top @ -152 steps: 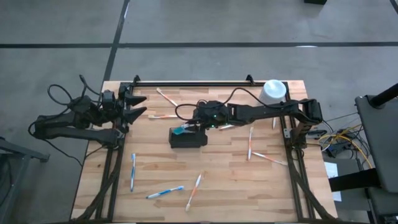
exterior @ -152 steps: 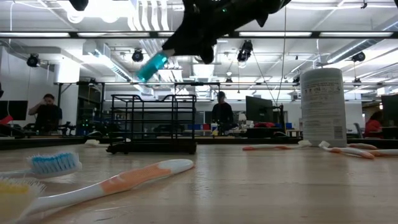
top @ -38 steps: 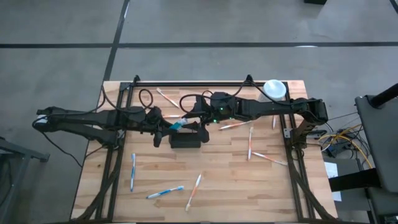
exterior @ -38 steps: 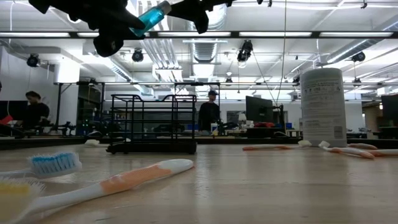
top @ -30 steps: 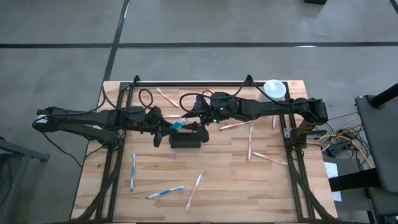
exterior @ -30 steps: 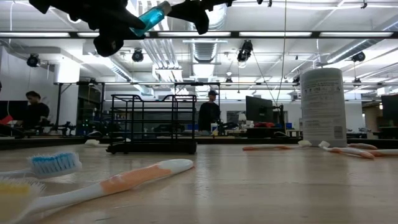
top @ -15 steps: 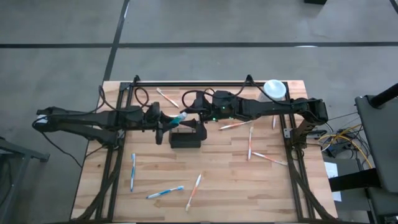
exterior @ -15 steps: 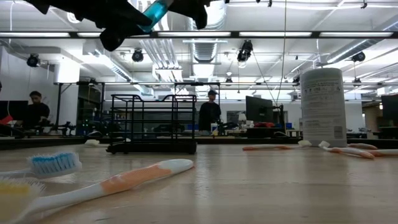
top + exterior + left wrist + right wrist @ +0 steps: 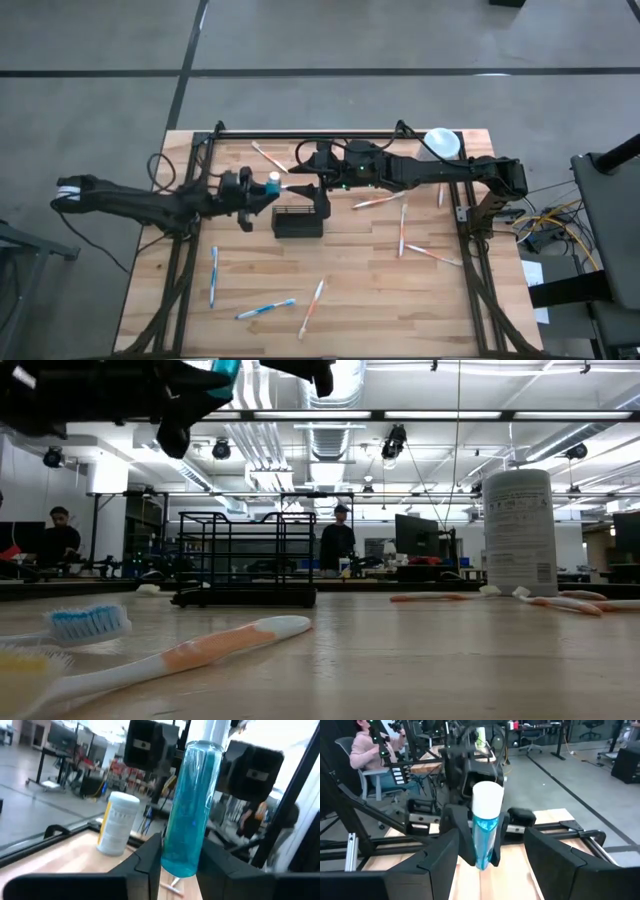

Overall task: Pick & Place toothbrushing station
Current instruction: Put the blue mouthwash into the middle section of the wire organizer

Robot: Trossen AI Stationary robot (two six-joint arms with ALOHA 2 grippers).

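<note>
Left gripper (image 9: 262,190), left of centre in the high view, is pinched on a blue tube (image 9: 271,184) with a white cap, holding it near the lower end as the left wrist view shows (image 9: 192,810); right gripper (image 9: 312,181), just right of it, stands spread wide with nothing between its fingers, and in the right wrist view the tube (image 9: 485,825) sits out ahead of those open fingers, clamped by the other arm's claw.

Change noted: about a second ago both claws met at the tube over the basket; now the left arm has drawn back toward the left of the frame with the tube, and the right gripper is clear of it; judgement: the handover from right to left is complete and the left arm alone carries the item.

Toothbrushing station (image 9: 298,221), the small black wire-mesh basket, stands on the wooden table (image 9: 360,300) at centre of the high view, just below and right of the left gripper; in the low view it shows at centre left (image 9: 245,560); whether it holds anything cannot be told.

White-topped canister (image 9: 441,143) stands at the upper right corner of the table; toothbrushes (image 9: 266,308) lie scattered about both halves of the board, not yet placed.

Judgement: the tube is moving off from the basket rather than down into it, so placement is not yet done.
</note>
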